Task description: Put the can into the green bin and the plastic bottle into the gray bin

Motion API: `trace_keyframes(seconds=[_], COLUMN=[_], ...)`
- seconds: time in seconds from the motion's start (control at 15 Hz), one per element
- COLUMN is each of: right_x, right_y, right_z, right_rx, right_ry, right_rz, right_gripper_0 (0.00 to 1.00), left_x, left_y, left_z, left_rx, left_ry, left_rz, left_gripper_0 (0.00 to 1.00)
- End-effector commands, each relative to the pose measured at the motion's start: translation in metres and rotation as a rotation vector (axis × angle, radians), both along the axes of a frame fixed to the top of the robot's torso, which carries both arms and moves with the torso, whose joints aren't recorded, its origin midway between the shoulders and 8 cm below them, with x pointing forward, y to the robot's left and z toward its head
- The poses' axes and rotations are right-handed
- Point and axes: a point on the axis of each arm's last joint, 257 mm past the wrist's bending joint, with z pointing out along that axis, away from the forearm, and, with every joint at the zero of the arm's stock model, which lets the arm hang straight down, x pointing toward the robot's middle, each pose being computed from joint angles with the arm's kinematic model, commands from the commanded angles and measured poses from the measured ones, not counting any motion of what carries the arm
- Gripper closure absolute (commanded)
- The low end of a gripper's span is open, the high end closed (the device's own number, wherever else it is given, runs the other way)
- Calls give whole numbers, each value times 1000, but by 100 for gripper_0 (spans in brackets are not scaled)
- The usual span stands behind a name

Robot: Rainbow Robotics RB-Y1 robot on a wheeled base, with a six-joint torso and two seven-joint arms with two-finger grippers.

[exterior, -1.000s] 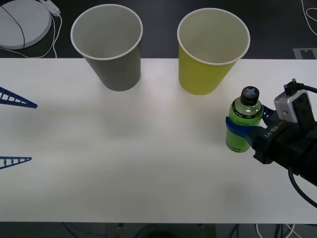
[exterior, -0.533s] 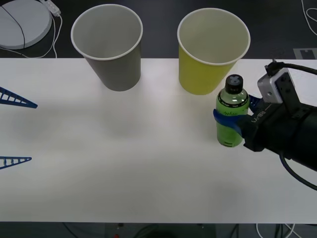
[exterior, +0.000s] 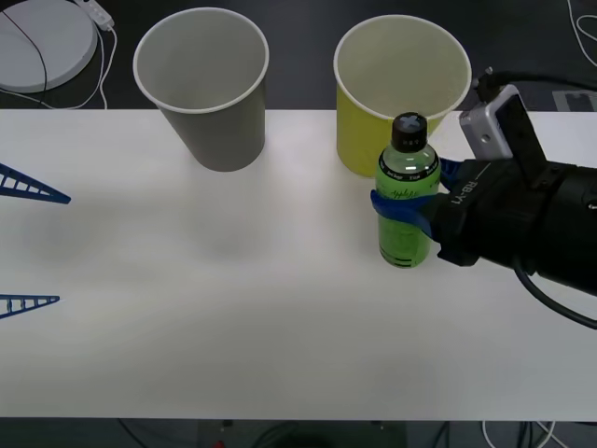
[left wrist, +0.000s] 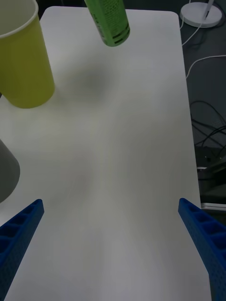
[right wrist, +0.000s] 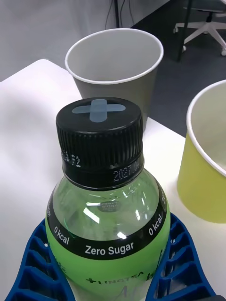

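The plastic bottle [exterior: 407,239], green liquid under a black cap, hangs upright just in front of the green bin [exterior: 401,93], with my right gripper [exterior: 409,201] shut on its middle. The left wrist view has the bottle's base [left wrist: 112,22] clear of the table, a shadow beneath it. The gray bin [exterior: 201,86] stands upright to the left of the green one. In the right wrist view, the bottle cap [right wrist: 100,136] is close up, with the gray bin [right wrist: 115,70] and green bin [right wrist: 209,160] beyond. My left gripper [exterior: 23,245] waits open at the left edge. The can is out of view.
The white table [exterior: 233,317] is bare between the bins and its front edge. A white round disc [exterior: 42,42] with a cable lies beyond the back left corner. Cables [left wrist: 207,136] run on the floor beside the table.
My right gripper has carried the bottle left and farther back, from the table's right side to just in front of the green bin. The left arm has not moved.
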Motion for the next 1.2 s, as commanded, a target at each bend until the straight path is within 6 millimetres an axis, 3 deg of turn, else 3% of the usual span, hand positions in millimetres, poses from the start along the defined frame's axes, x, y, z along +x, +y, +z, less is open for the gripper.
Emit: trace_keyframes(seconds=[0.07, 0.4, 1.2], right_x=[1, -4, -9], right_y=[4, 23, 50], right_z=[7, 29, 60], right_rx=[-15, 2, -34], right_ry=[7, 11, 70], right_rz=[6, 63, 79], right_gripper_0=[100, 100, 100], left_x=[0, 0, 0], left_y=[0, 0, 0], left_z=[0, 0, 0], left_rx=[0, 0, 0], left_ry=[0, 0, 0], left_rz=[0, 0, 0], left_gripper_0=[0, 0, 0])
